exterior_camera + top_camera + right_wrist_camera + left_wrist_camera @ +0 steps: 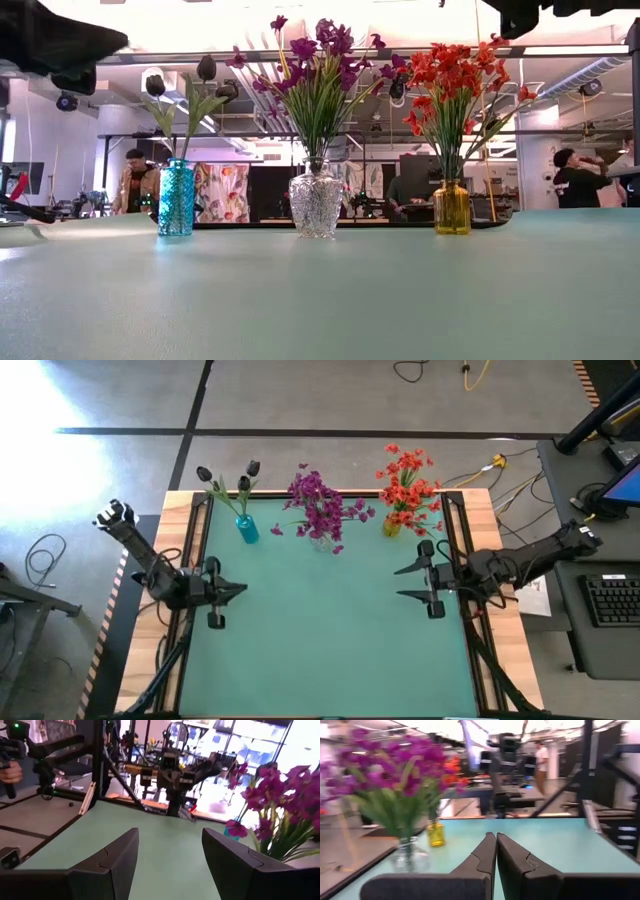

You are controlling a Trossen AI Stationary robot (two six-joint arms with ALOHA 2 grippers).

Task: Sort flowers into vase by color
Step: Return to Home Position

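Three vases stand along the table's far edge. A blue vase point(247, 528) holds dark near-black buds point(228, 475). A clear vase point(321, 540) holds magenta-purple flowers point(320, 503). A yellow vase point(391, 526) holds orange-red flowers point(408, 485). My left gripper point(240, 591) is shut and empty at the table's left edge, pointing toward the right. My right gripper point(402, 583) stands open and empty at the right edge, pointing toward the left. The purple flowers point(390, 775) and the yellow vase point(435, 833) show in the left wrist view.
The green mat point(330, 650) lies bare in the middle and near part. Wooden table borders point(505, 640) and dark rails run along both sides. A keyboard point(612, 600) and cables sit beyond the right edge. People stand in the room behind.
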